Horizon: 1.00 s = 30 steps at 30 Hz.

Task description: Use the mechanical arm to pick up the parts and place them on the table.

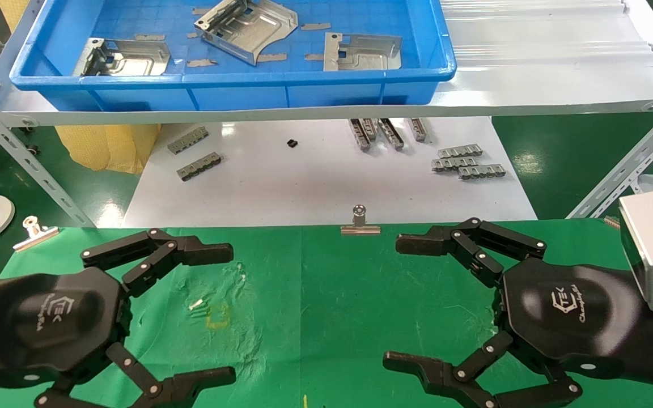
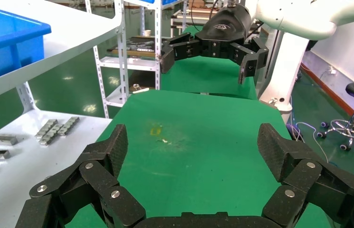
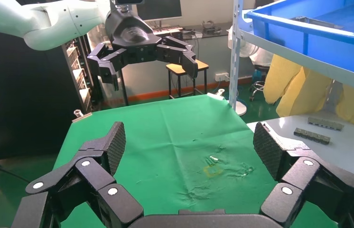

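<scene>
Three shiny silver parts lie in the blue tray (image 1: 247, 85) on the upper shelf: one at the left (image 1: 125, 58), one in the middle (image 1: 244, 27), one at the right (image 1: 361, 52). My left gripper (image 1: 213, 314) hovers open and empty over the left of the green table (image 1: 332, 294). My right gripper (image 1: 403, 303) hovers open and empty over its right. In the left wrist view my own gripper (image 2: 191, 149) spreads wide above the cloth (image 2: 199, 142), with the right gripper (image 2: 208, 64) farther off. In the right wrist view the right gripper (image 3: 189, 145) is likewise wide open.
A white board (image 1: 326, 181) beyond the table carries small grey comb-like strips (image 1: 199, 167) (image 1: 465, 164) and a small black bit (image 1: 292, 144). Binder clips (image 1: 360, 222) (image 1: 34, 231) hold the cloth. Slanted metal shelf legs (image 1: 621, 175) (image 1: 20, 158) stand at both sides. A yellow mark (image 1: 217, 315) sits on the cloth.
</scene>
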### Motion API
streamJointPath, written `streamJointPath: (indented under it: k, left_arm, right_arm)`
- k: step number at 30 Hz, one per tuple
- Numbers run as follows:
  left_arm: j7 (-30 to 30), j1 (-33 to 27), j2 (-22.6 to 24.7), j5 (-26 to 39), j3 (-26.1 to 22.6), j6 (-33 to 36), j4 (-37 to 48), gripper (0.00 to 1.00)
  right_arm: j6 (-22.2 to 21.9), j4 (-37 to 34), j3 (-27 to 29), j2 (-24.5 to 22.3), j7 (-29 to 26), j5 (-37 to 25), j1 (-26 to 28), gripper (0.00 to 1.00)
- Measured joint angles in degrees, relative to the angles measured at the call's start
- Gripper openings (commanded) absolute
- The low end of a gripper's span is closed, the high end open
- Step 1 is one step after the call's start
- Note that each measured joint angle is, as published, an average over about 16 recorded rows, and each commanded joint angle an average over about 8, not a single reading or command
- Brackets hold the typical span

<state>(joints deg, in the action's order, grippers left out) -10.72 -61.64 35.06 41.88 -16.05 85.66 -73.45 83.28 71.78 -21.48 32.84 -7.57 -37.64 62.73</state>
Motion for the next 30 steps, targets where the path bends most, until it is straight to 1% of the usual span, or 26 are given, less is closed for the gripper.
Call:
streamJointPath:
  k: [4,12,30]
  left_arm:
    - [0.0,0.0,0.0,0.0,0.0,0.0,0.0,1.00]
    - [0.0,0.0,0.0,0.0,0.0,0.0,0.0,1.00]
    - [0.0,0.0,0.0,0.0,0.0,0.0,0.0,1.00]
  right_arm:
    - [0.0,0.0,0.0,0.0,0.0,0.0,0.0,1.00]
    - [0.0,0.0,0.0,0.0,0.0,0.0,0.0,0.00]
    - [0.0,0.0,0.0,0.0,0.0,0.0,0.0,0.00]
